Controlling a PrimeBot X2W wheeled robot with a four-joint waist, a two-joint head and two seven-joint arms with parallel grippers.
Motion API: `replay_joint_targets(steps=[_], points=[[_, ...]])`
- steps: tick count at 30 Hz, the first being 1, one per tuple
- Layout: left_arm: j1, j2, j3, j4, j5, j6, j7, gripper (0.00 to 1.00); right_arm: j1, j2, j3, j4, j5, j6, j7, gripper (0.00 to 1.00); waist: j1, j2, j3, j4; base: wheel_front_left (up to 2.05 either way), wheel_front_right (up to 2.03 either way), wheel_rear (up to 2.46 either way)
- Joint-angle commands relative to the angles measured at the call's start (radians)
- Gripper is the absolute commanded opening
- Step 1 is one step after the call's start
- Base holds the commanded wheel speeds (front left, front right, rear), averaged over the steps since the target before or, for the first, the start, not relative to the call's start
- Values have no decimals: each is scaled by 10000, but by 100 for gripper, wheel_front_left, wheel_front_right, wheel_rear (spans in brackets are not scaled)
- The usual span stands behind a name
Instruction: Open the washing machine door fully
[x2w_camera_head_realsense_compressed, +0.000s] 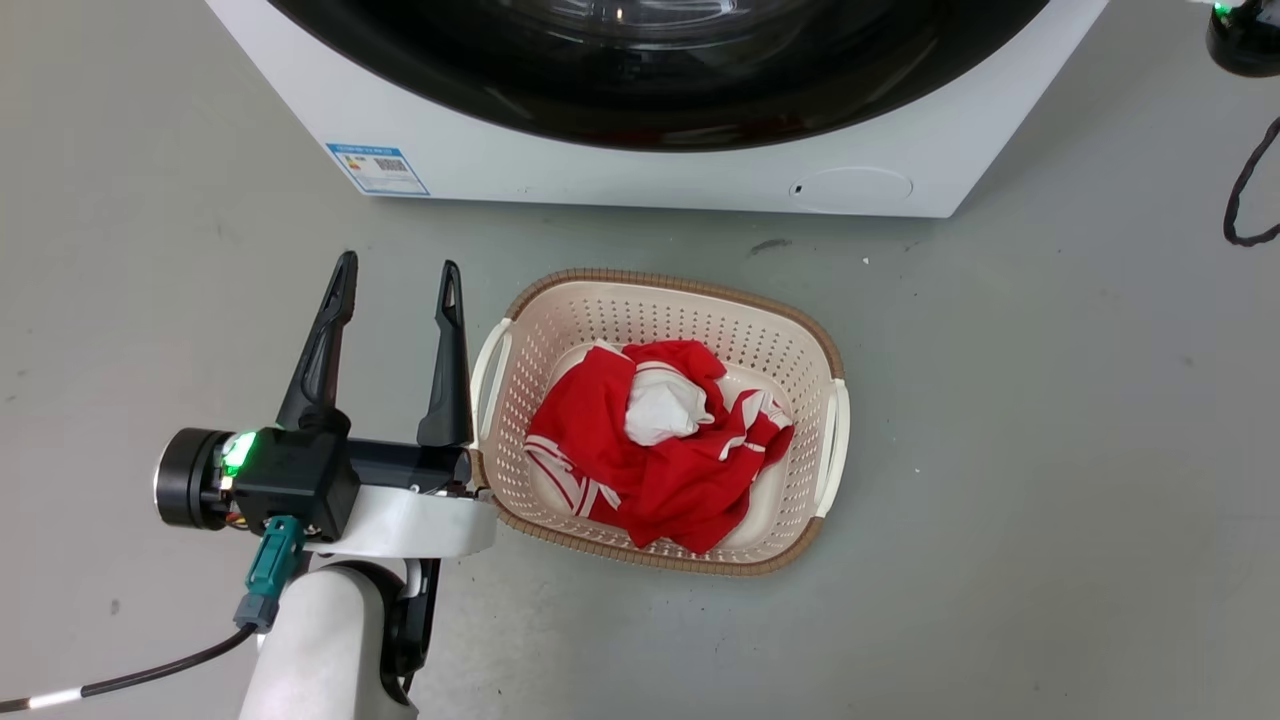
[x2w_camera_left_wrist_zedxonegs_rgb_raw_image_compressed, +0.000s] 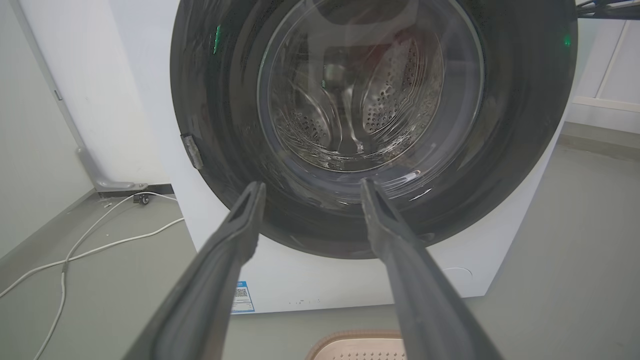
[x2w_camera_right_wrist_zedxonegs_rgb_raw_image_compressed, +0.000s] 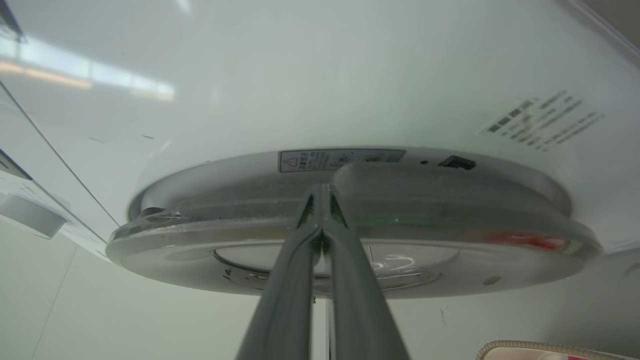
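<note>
Right gripper (x2w_camera_right_wrist_zedxonegs_rgb_raw_image_compressed: 321, 192), fingers pressed together, touches the washing machine door (x2w_camera_right_wrist_zedxonegs_rgb_raw_image_compressed: 450, 225) rim, seemingly barely ajar; left gripper (x2w_camera_head_realsense_compressed: 398, 268) hangs spread, full swing undone.

The basket (x2w_camera_head_realsense_compressed: 690, 283) of clothes (x2w_camera_head_realsense_compressed: 665, 465) sits before the washing machine (x2w_camera_head_realsense_compressed: 620, 172), just right of the left hand (x2w_camera_head_realsense_compressed: 398, 265).

Head cam looked steeply down; left wrist faced the washing machine door (x2w_camera_left_wrist_zedxonegs_rgb_raw_image_compressed: 520, 125) from low; right wrist sat close on its rim; all three shared the door.
</note>
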Motion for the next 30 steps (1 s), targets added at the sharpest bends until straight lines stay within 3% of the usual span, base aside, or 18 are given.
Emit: replay_joint_targets(steps=[1, 10, 21, 23, 30], points=[[-95, -6, -16, -35, 16, 15, -24, 100, -137, 31, -11, 59, -3, 0, -37, 0, -1, 0, 66, 24, 0, 0, 0], [-289, -13, -202, 38, -104, -41, -24, 100, -406, 14, -20, 498, -41, -1, 172, 0, -1, 0, 346, 169, 0, 0, 0], [-282, -17, -320, 106, -74, -27, -24, 100, -305, 202, -5, 253, 176, 0, 1542, 0, -1, 0, 407, 276, 0, 0, 0], [-330, -17, -305, 138, -62, -2, -24, 100, 32, 188, 8, -287, 380, -3, 2613, 0, -1, 0, 426, 238, 0, 0, 0], [-196, -17, -215, 256, -5, 17, -24, 100, 888, 228, 168, -1181, 644, -6, 4291, 0, -1, 0, 98, 109, 0, 0, 0]])
